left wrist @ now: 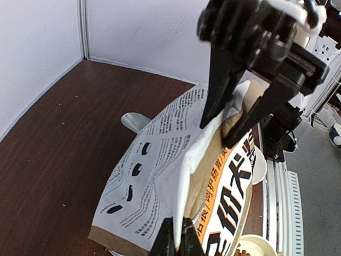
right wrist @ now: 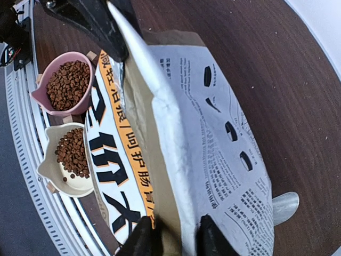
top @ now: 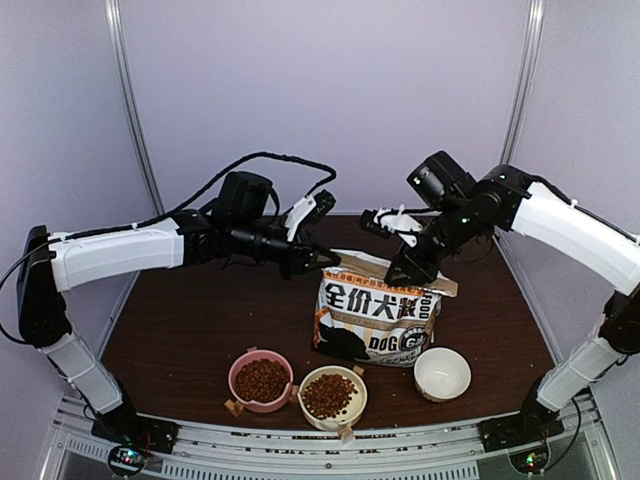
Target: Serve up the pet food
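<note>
**A:** L gripper (left wrist: 177, 238) is noted pinched shut on the white inner lip of the dog-food bag (top: 375, 318), at the lip's left end. R gripper (left wrist: 215, 136) is noted w/ jaws apart, set astride the lip's right end. Whether its pads touch the paper can't be told.

**B:** Where's the pet food (top: 261, 381) recorded?

**A:** Seen as loose heaps in two bowls at the near table edge: pink bowl (top: 233, 378) and cream bowl (top: 360, 402), side by side, in front of and left of the bag. White bowl (top: 442, 368), just beside the bag's right base, is seen bare inside. Bag contents aren't visible from any view. Bag is held standing, printed front toward the bowls.

**B:** Step in hand?

**A:** Judged as bag-top handling, w/ the mouth held at one end and bracketed at the other. Two of three bowls are served, so approx. two-thirds is judged done and the white bowl is left.

**B:** What's called for next?

**A:** A firm hold is needed at the R end before anything is lifted or tipped, since one pinch alone would likely let the bag swing or fold. If a pour is meant, the mouth should be spread and aimed at the white bowl, w/ a slow tilt to limit spill. An end of a metal scoop (left wrist: 133, 121) is noted on the tabletop (top: 180, 330) behind the bag, mostly hidden. If scooping is meant, the R gripper would have to be freed for it. Which route is intended can't be told.
</note>
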